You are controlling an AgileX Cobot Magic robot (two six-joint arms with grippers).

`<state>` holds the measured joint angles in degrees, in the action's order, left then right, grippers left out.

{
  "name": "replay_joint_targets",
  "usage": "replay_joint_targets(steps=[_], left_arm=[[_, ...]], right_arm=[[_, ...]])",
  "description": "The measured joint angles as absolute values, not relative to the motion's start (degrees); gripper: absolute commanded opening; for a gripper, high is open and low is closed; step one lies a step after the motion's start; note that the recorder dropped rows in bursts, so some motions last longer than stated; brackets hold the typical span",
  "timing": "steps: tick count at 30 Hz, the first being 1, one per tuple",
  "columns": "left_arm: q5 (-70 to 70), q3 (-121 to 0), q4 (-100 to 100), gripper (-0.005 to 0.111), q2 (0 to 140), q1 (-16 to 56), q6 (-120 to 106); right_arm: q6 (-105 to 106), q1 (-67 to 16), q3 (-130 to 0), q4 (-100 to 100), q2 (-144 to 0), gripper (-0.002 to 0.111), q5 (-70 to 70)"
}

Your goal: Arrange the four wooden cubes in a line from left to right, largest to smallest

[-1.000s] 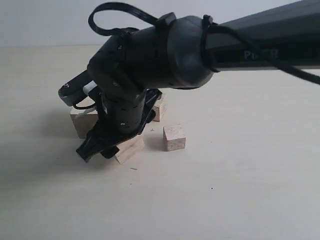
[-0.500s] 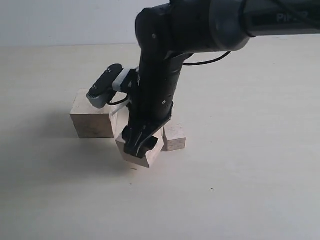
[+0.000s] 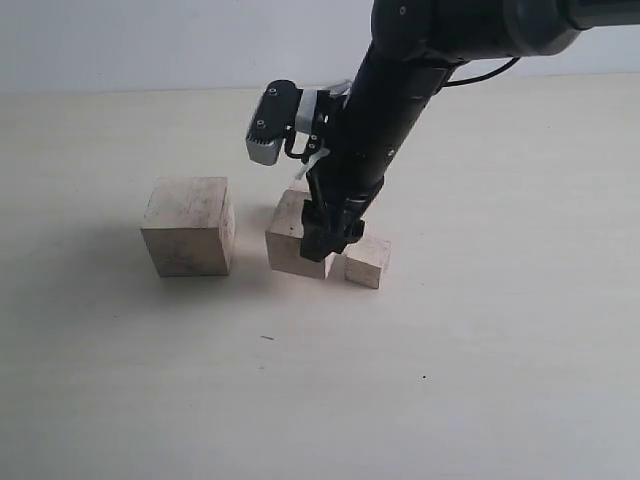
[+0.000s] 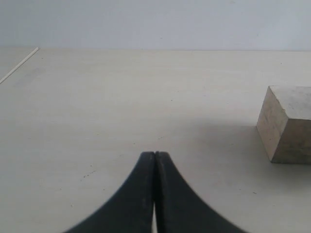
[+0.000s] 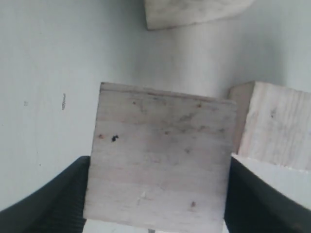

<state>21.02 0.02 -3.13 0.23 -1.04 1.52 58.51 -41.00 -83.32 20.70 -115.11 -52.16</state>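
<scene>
Pale beige tabletop (image 3: 500,380), plain light grey-white wall (image 3: 150,40) behind, soft even light, faint shadows

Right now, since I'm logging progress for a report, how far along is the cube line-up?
Done: the largest cube stands at the left end. In hand: the right gripper is clamped on the second cube, just right of the largest. Remaining: a smaller cube sits close on its right, and the fourth cube is behind the arm, out of the row, mostly hidden. The left gripper is shut and empty.
</scene>
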Motion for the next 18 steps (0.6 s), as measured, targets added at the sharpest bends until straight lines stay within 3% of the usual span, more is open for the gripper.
replay_joint_targets(steps=[18], left_arm=[[21.02,0.02,-3.13,0.000,0.23,-1.04,1.52]], right_arm=[[83.23,-40.87,-83.70,24.50,-121.02,0.000,-43.77]])
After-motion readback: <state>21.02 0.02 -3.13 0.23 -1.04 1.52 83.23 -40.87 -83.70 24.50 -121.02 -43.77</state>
